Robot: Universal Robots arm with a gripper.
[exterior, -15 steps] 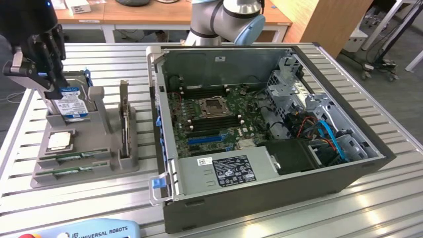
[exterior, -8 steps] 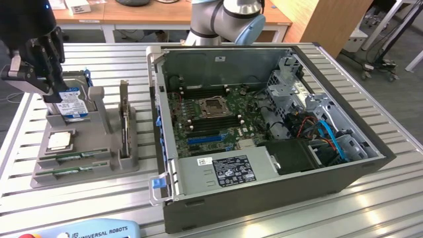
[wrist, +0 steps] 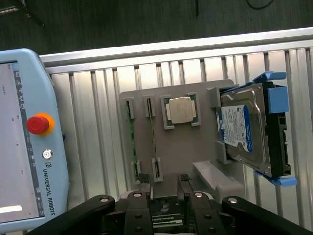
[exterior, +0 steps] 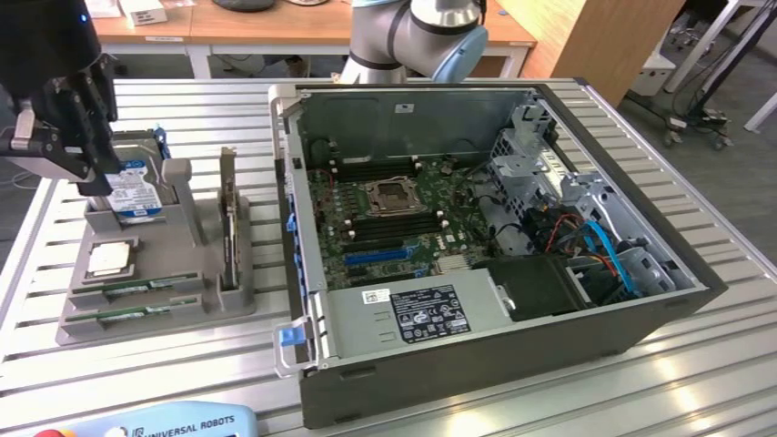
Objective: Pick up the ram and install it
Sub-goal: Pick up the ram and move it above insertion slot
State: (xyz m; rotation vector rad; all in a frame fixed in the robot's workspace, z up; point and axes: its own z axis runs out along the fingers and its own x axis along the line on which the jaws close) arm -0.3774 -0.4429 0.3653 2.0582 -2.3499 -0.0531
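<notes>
Two ram sticks, thin green boards, lie edge-up in slots of the grey holder tray (exterior: 182,314): one ram stick (exterior: 148,285) (wrist: 152,139) and a second (exterior: 131,315) (wrist: 131,142) beside it. My black gripper (exterior: 87,173) (wrist: 164,183) hangs above the tray, over its hard-drive end in the exterior view, apart from the sticks. Its fingers (wrist: 144,185) stand open with nothing between them. The open computer case (exterior: 486,228) shows the motherboard (exterior: 388,214) with its long dark memory slots.
The tray also holds a blue-labelled hard drive (exterior: 136,187) (wrist: 244,129), a square silver processor (exterior: 107,259) (wrist: 180,109) and an upright expansion card (exterior: 227,218). A teach pendant (wrist: 24,137) lies beside the tray. The arm's base (exterior: 413,36) stands behind the case.
</notes>
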